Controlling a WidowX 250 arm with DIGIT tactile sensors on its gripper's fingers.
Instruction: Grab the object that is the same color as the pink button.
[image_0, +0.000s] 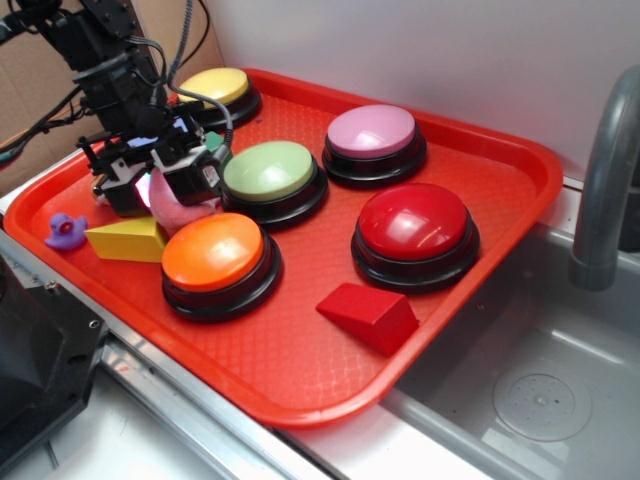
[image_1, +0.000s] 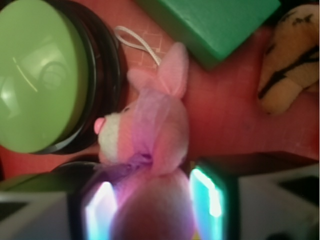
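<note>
The small pink plush (image_0: 183, 212) lies on the red tray (image_0: 300, 395), between the green button (image_0: 268, 170) and the orange button (image_0: 213, 250). In the wrist view the plush (image_1: 150, 130) shows ears, a pale snout and a white loop, and looks like an animal rather than a heart. My gripper (image_0: 165, 190) is down over it. The fingertips (image_1: 102, 210) press the plush's body on both sides, so the gripper (image_1: 152, 205) is shut on it. The pink button (image_0: 371, 131) with its black base stands at the back of the tray, apart from the gripper.
A red button (image_0: 414, 222), a yellow button (image_0: 214, 85), a red wedge (image_0: 368, 315), a yellow wedge (image_0: 125, 240) and a purple duck (image_0: 65, 231) share the tray. A green block (image_1: 215, 25) and a tiger plush (image_1: 290, 60) lie just beyond the plush. A sink tap (image_0: 610, 180) stands at the right.
</note>
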